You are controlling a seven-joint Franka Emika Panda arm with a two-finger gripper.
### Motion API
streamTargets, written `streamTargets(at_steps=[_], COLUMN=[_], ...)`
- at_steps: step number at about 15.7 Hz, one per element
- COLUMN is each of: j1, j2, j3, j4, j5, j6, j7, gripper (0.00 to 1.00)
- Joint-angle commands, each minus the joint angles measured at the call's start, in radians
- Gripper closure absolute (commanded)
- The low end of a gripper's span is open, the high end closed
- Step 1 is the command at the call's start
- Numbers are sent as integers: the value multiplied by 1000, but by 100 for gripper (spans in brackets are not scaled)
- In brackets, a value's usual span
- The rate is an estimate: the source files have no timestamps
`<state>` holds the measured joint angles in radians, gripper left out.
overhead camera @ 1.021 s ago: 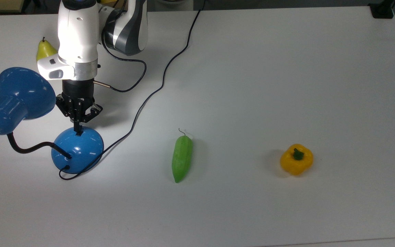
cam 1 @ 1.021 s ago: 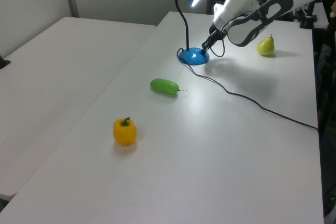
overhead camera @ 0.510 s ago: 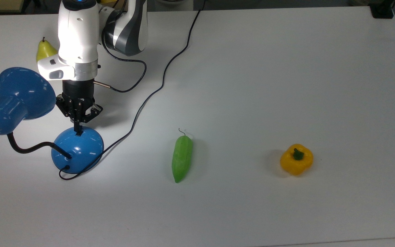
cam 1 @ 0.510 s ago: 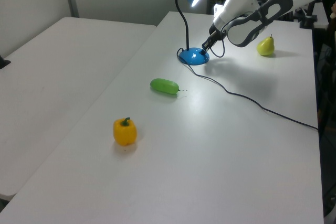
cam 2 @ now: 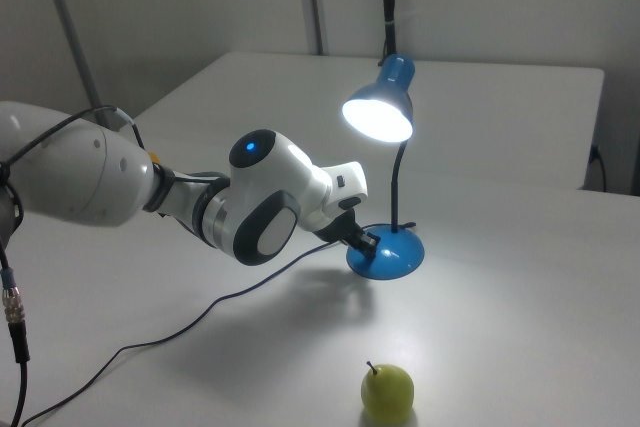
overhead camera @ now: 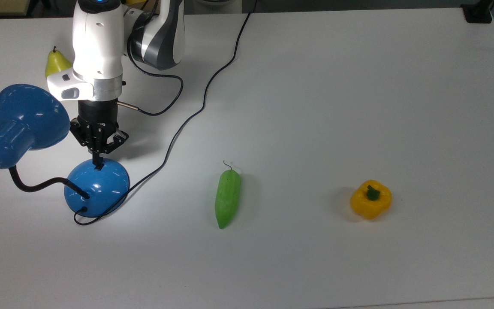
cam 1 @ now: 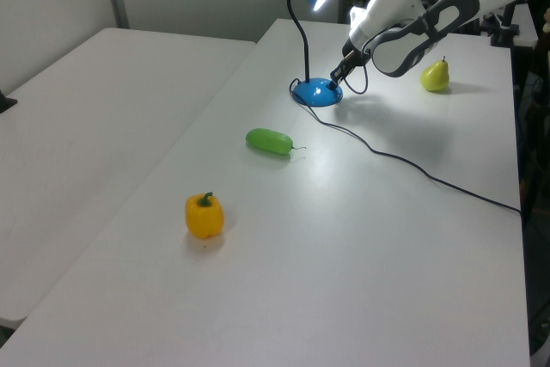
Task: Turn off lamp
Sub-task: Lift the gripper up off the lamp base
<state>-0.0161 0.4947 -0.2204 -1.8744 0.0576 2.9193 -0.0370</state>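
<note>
I see the lamp (overhead camera: 58, 163) standing on the white tabletop (overhead camera: 358, 107), its blue domed base (overhead camera: 97, 186) serving here as the landmark for everything else. The black bendy neck (overhead camera: 37, 185) rises from the base and carries the blue bell shade (overhead camera: 24, 122), which sits toward the top view's left of the base; in the right view the shade's mouth glows bright, so the lamp (cam 2: 385, 187) is lit. My pincer (overhead camera: 97, 162) hangs from the white arm (overhead camera: 97, 47) directly at the far edge of the base, its two fingers pressed together into one narrow black tip that meets the small black switch (overhead camera: 97, 167) on the dome. The black cord (overhead camera: 195, 107) leaves the base's near side and runs off across the tabletop, away to the top view's upper right. A green cucumber (overhead camera: 227, 197) lies to the top view's right of the base, well apart from it, and a yellow bell pepper (overhead camera: 371, 199) lies farther the same way. A yellow-green pear (overhead camera: 56, 62) stands beyond the base, behind the shade, near the arm.
</note>
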Motion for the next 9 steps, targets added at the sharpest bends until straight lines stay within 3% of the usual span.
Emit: streamTargets(at_steps=[1,9], j1=[1,-1], j2=[16,15], j3=[-4,-2], j4=[-5,-23], j5=[-18,-18], j6=[17,8], j7=[6,-3], gripper=[100,100])
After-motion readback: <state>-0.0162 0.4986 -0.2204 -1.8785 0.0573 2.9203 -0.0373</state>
